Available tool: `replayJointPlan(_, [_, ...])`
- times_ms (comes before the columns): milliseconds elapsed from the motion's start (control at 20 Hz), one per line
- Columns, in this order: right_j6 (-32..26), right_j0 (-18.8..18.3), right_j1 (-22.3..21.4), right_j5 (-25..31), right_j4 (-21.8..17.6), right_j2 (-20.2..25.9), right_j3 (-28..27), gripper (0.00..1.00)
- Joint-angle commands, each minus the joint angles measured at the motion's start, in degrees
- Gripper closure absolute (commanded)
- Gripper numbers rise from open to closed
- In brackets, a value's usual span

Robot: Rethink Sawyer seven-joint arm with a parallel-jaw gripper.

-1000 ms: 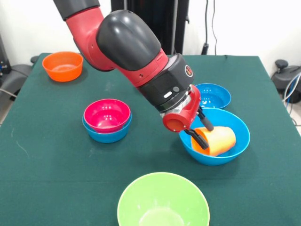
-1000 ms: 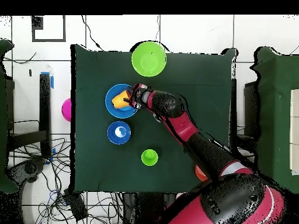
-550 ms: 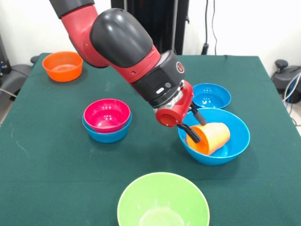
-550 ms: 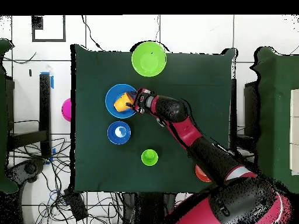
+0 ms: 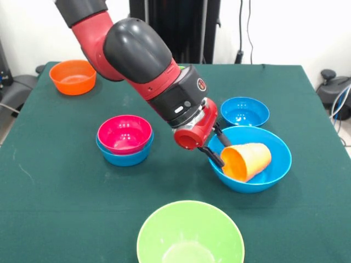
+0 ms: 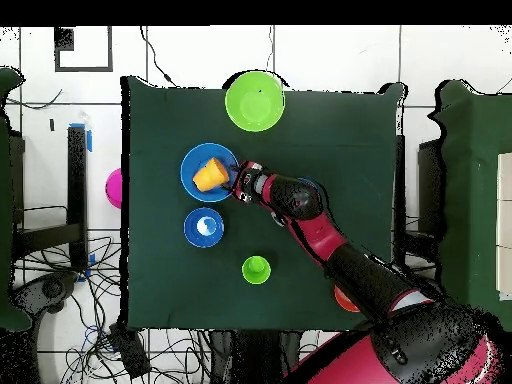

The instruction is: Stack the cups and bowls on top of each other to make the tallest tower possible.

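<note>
The black two-fingered gripper (image 5: 214,149) stands with its fingers spread and holds nothing; it sits at the rim of the large glossy blue plastic bowl (image 5: 277,164). Just beyond its fingertips, inside that bowl, the ribbed orange-yellow plastic cup (image 5: 247,161) lies on its side, its open mouth turned toward the gripper. Lying so, it offers no flat top for stacking. Behind the gripper sits a small blue bowl (image 5: 244,111); to its other side a small pink-red bowl (image 5: 124,133) nests in another blue bowl (image 5: 125,156), a two-piece tower start. The big lime green bowl (image 5: 190,233) waits unused.
</note>
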Motion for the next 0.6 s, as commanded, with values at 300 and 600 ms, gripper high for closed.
replayJointPlan(300, [2.0, 1.5, 6.9, -8.1, -2.0, 2.3, -2.3, 0.0])
replayJointPlan(600, [3.4, 1.6, 7.4, -9.3, -1.4, 5.2, -1.2, 0.0])
